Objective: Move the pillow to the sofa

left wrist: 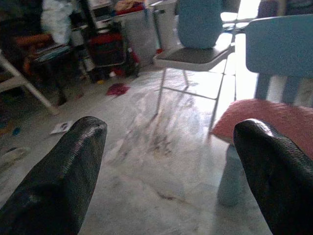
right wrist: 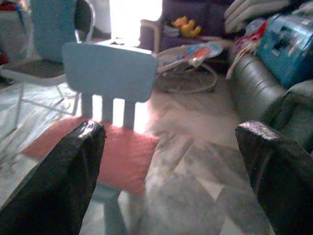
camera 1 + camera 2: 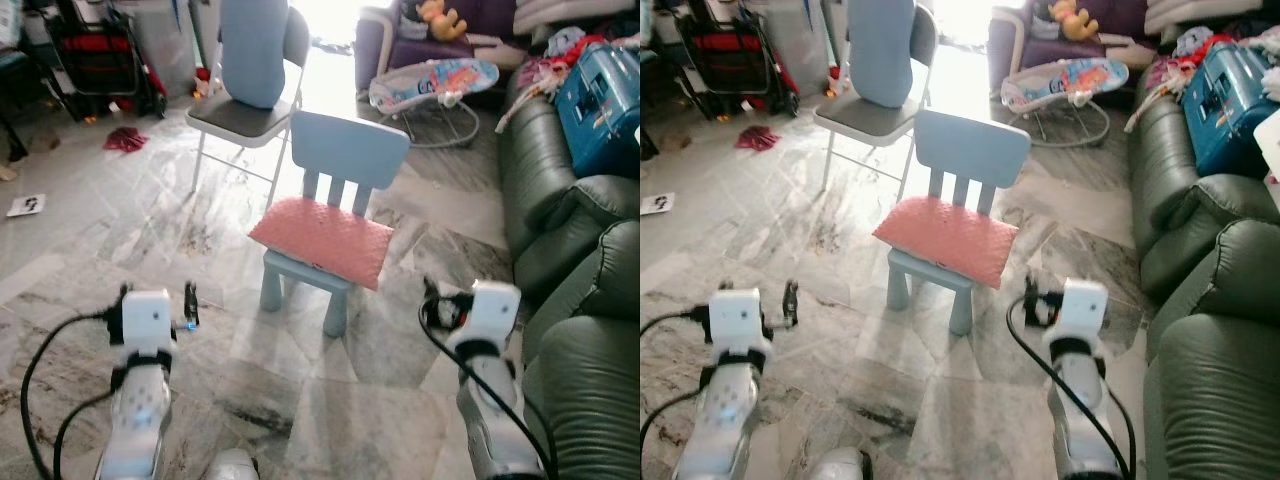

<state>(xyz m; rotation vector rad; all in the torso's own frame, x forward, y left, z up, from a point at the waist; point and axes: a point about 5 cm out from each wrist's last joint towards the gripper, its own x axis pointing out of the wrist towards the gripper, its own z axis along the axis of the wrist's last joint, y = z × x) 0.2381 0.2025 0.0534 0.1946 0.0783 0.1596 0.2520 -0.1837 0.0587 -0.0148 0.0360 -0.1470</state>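
The robot stood at the approach step; the pink pillow (image 3: 322, 238) lay flat on the seat of the small blue chair (image 3: 345, 150), untouched, with the left gripper (image 1: 171, 171) and the right gripper (image 2: 171, 166) both spread wide and holding nothing, short of it. The next move, by judgement, called for reaching forward to pinch the pillow, then turning right toward the dark green sofa (image 3: 570, 250); the blue case (image 3: 605, 90) on the sofa showed no contents.
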